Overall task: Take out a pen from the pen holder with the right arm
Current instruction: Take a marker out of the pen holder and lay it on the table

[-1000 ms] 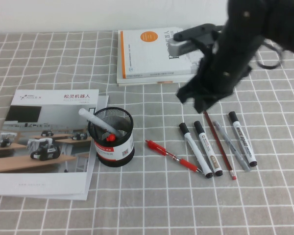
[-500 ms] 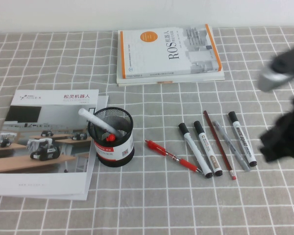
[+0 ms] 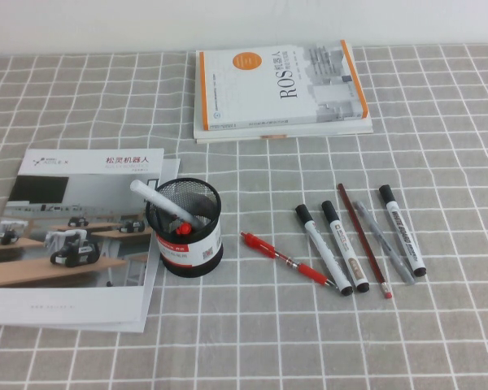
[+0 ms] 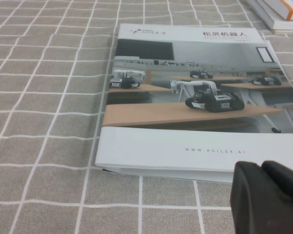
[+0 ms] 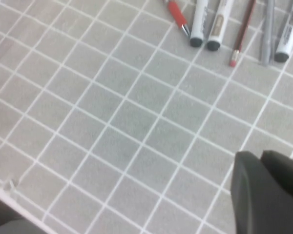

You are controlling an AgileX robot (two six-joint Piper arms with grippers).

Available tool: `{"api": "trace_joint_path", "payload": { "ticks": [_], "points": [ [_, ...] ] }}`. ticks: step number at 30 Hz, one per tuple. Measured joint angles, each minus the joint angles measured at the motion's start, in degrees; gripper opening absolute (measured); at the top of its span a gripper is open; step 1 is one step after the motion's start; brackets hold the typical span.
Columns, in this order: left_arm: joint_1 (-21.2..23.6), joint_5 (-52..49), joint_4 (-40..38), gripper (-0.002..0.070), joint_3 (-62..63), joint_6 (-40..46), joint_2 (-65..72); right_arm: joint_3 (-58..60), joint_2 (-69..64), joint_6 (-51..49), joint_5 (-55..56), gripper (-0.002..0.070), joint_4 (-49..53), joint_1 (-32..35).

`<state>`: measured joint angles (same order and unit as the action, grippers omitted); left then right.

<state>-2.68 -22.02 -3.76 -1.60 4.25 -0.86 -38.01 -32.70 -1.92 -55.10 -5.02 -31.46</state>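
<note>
Grey checked cloth holds the mesh pen holder left of centre, a white marker inside, but the shut right gripper drawn back from the loose pens might grab those instead, while the left gripper sits by the brochure.

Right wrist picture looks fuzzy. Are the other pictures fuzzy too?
Right wrist view: blurry, pens soft, right pincer a dark blob above the cloth. Left wrist view: sharp brochure print, left pincer dark near its edge. High view: crisp, evenly lit, no pincers.
</note>
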Motion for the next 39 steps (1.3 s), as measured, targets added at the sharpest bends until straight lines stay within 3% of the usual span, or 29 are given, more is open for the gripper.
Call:
{"api": "trace_joint_path", "payload": {
  "ticks": [6,13,17,23,29,39],
  "points": [
    [0.00,0.00,0.00,-0.0003,0.00,0.00,0.00,6.34,5.08,0.00,3.81,-0.0012,2.17,0.00],
    [0.00,0.00,0.00,-0.0003,0.00,0.00,0.00,17.59,6.51,0.00,23.24,-0.0012,4.20,0.85],
    [0.00,0.00,0.00,-0.0003,0.00,0.00,0.00,27.19,9.38,0.00,35.95,-0.0012,2.77,8.52],
    [0.00,0.00,0.00,-0.0003,0.00,0.00,0.00,37.23,16.70,0.00,46.30,-0.0012,1.56,21.73],
    [0.00,0.00,0.00,-0.0003,0.00,0.00,0.00,39.44,25.60,0.00,45.69,-0.0013,1.56,24.62],
    [0.00,0.00,0.00,-0.0003,0.00,0.00,0.00,39.53,33.14,0.00,34.24,-0.0012,1.56,24.62]
  ]
}}
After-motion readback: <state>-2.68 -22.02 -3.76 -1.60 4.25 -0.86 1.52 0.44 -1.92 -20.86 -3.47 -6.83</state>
